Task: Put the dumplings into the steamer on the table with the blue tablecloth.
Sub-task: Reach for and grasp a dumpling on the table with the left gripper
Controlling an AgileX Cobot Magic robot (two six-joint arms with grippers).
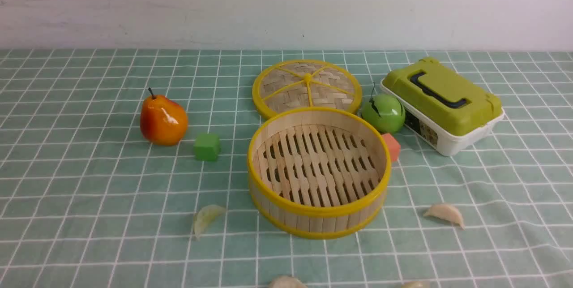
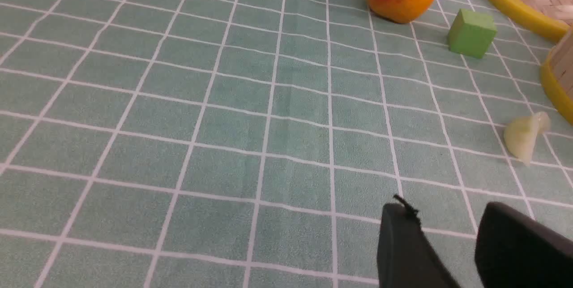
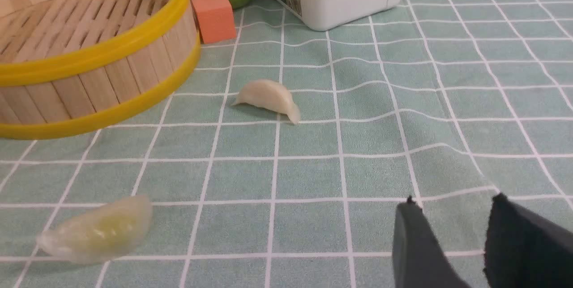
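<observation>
The empty bamboo steamer (image 1: 313, 209) stands mid-table on the blue tablecloth (image 1: 89, 180). Four dumplings lie on the cloth: a yellow-green one (image 1: 208, 217) front-left of the steamer, a cream one (image 1: 445, 213) front-right, and two cut by the near edge (image 1: 286, 282) (image 1: 414, 284). Neither gripper shows in the front view. My left gripper (image 2: 447, 209) is open and empty above bare cloth, with a dumpling (image 2: 523, 135) ahead beside the steamer's rim (image 2: 557, 73). My right gripper (image 3: 454, 202) is open and empty; a cream dumpling (image 3: 268, 97) and a greenish one (image 3: 96, 232) lie near the steamer (image 3: 103, 77).
The flat woven lid (image 1: 306, 86) lies behind the steamer. A pear (image 1: 163, 120) and a green cube (image 1: 207, 146) sit to its left. A green apple (image 1: 383, 112), an orange cube (image 1: 391, 146) and a green-lidded white box (image 1: 443, 104) sit to its right.
</observation>
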